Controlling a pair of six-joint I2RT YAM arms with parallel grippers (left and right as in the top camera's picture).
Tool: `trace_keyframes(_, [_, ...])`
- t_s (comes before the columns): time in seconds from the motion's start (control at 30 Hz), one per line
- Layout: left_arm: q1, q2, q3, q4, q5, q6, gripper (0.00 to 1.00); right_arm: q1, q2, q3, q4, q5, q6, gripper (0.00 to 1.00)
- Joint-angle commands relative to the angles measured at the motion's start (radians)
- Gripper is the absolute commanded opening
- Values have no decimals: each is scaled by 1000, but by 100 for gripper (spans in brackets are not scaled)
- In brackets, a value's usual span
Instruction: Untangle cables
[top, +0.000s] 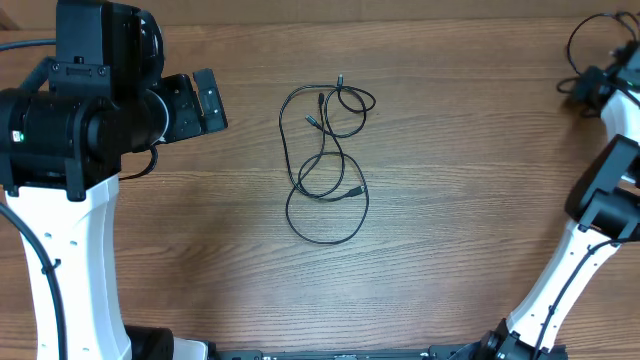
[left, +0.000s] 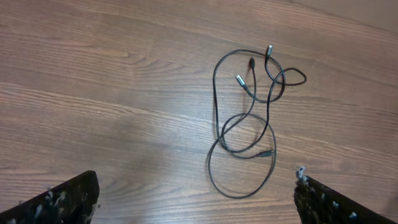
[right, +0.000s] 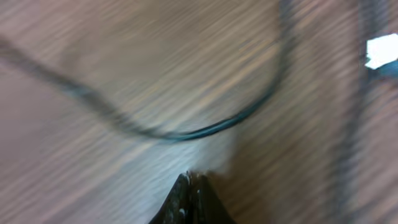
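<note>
The cables (top: 325, 243) lie in a loose tangle of thin black loops at the middle of the table, small plugs (top: 341, 77) at their far end. In the left wrist view the same cables (left: 214, 93) lie ahead of my left gripper (left: 196, 200), which stands wide open and empty. In the overhead view the left gripper (top: 212, 100) is apart from the tangle, to its left. My right gripper (right: 191, 182) is shut, nothing showing between its jaws, low over the wood at the far right back corner (top: 585, 88). A blurred black cord (right: 186, 134) curves just ahead of it.
The wooden table (top: 450, 200) spreads around the tangle. A thin black loop (top: 572, 45) hangs at the back right corner beside the right arm. A white tag (right: 382, 51) shows at the right edge of the right wrist view.
</note>
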Motion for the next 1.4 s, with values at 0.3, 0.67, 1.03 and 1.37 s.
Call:
trace_keyframes(0.3, [3, 9, -3, -22, -8, 47, 100, -30, -234, 11, -395, 329, 598, 4])
trace_keyframes(0.67, [3, 15, -3, -25, -14, 47, 100, -153, -212, -113, -316, 382, 871, 4])
trace_keyframes(1.03, [3, 16, -3, 0, -14, 47, 100, -172, -206, -312, -89, 381, 922, 4])
trace_keyframes(1.37, [3, 16, -3, -39, -8, 46, 100, -170, -111, -328, 35, 334, 911, 4])
